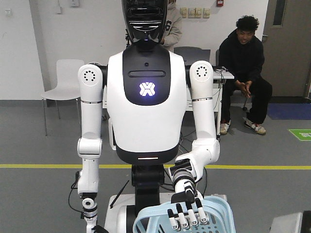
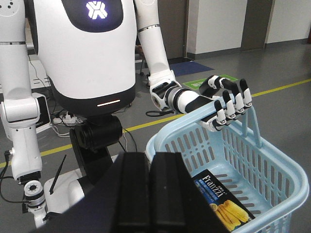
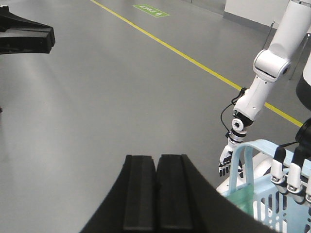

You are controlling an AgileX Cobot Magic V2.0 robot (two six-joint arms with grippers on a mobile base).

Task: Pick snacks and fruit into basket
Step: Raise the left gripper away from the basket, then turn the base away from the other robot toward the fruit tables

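This looks like a robotics lab or test hall, not a home or shop. The smooth grey floor is bare, with a yellow line running across it and a green floor sign beyond. The walls are plain white, with a grey door in the corner. A white humanoid robot stands holding a light-blue basket. A power strip and loose cables lie behind its base. A man in black sits watching by a desk, and a white plastic chair stands against the wall.
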